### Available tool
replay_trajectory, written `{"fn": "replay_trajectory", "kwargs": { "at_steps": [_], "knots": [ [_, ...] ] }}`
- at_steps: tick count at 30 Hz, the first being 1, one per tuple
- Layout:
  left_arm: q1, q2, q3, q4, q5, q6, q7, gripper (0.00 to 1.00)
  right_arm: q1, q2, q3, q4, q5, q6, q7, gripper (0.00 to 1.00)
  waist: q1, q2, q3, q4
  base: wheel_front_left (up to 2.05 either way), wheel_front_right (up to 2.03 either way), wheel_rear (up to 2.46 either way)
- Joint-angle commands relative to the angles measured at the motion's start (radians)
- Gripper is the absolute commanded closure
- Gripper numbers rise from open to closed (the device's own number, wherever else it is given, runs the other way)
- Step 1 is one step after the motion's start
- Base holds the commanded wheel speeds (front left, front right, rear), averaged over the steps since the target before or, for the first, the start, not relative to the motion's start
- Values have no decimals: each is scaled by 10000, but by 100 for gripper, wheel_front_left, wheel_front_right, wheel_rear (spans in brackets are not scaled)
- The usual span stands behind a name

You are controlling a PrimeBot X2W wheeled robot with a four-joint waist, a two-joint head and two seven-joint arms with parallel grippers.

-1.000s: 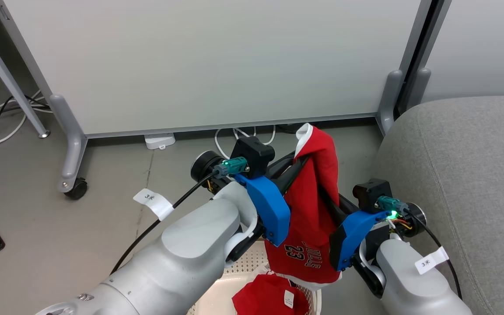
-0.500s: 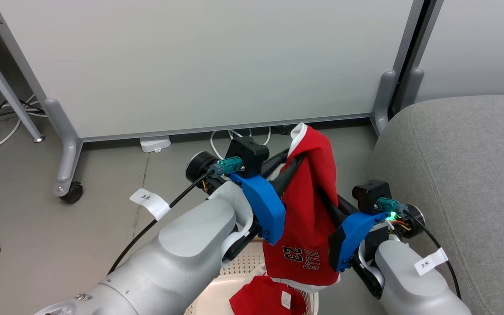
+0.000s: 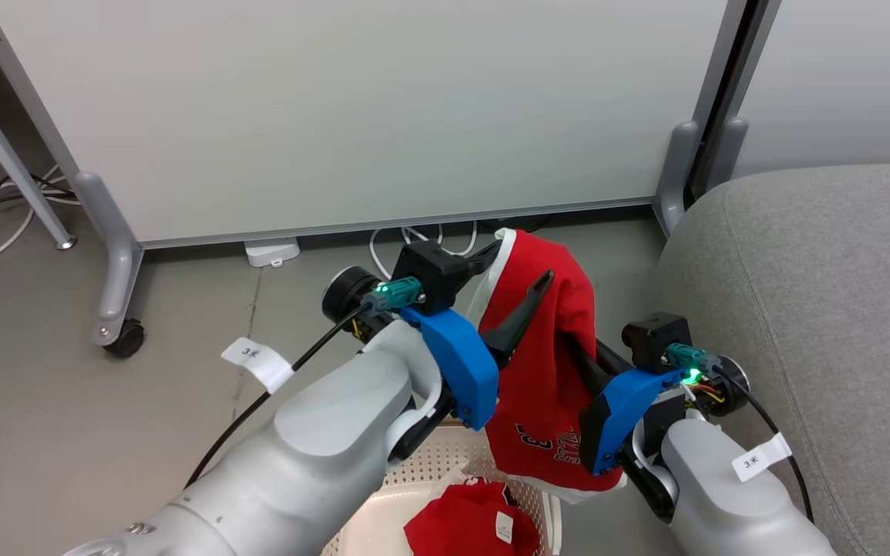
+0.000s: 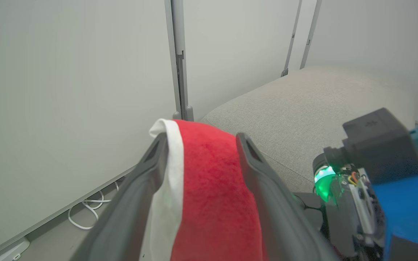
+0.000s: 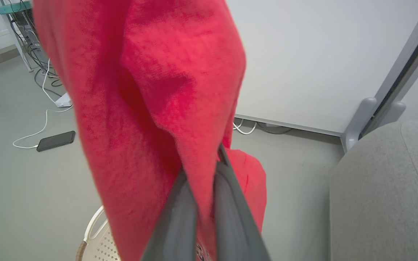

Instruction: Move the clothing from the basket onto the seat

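Head view, frame centre: left end effector (image 3: 526,259) with fingers spread apart, straddling the white-trimmed top fold of the jersey (image 3: 549,363) without pinching it. Same in the left wrist view: left end effector (image 4: 201,137) wide, red cloth loose between the two fingers. Just right of centre, right end effector (image 3: 578,351) pressed together on the jersey; in the right wrist view, right end effector (image 5: 203,165) clamped on a red fold. Jersey hanging in the air from that one pinch, hem at lower centre just above the basket (image 3: 437,463). Second red garment (image 3: 460,529), white tag showing, lying in the basket at the bottom edge. Seat (image 3: 823,309) along the right side of the frame, no clothing on it yet.

Step in hand, by judgement: passing to a one-armed carry. Draw the left fingers back off the fold before any swing, to avoid snagging the trim. Keep the right pinch firm, lift enough to clear the basket rim with the hem, then carry toward frame right and lower well onto the seat, not at its rounded lip, for fear of a slide to the floor (image 3: 182,371).

Against a second ago: left fingers then closed on the top fold, now parted; lower jersey twisted, printed number less plain. Right pinch unchanged.
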Motion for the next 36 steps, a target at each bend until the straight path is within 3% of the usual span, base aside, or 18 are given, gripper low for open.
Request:
{"fn": "replay_trajectory", "kwargs": {
  "at_steps": [1, 13, 20, 28, 36],
  "knots": [
    [147, 100, 75, -38, 77, 70, -65, 0, -153, -32, -30, 14, 23, 5, -71, 100, 0, 0, 12, -10, 0, 0, 0],
    [2785, 1742, 3027, -3370, 2517, 662, -74, 0, -223, -34, -517, -590, -236, 5, -84, 100, 0, 0, 312, -348, 0, 0, 0],
    [4969, 2161, 5184, -5016, 4088, 709, -65, 0, 68, -33, -676, -1031, -398, 5, -85, 100, 0, 0, 321, -687, 0, 0, 0],
    [7146, 1868, 7248, -5799, 5318, 415, -66, 0, 284, -29, -730, -1393, -487, 5, -87, 100, 0, 0, 248, -1021, 0, 0, 0],
    [8087, 1403, 8415, -5807, 6091, 59, -66, 0, 452, -30, -860, -1622, -552, 5, -86, 100, 0, 0, 252, -1192, 0, 0, 0]
  ]
}}
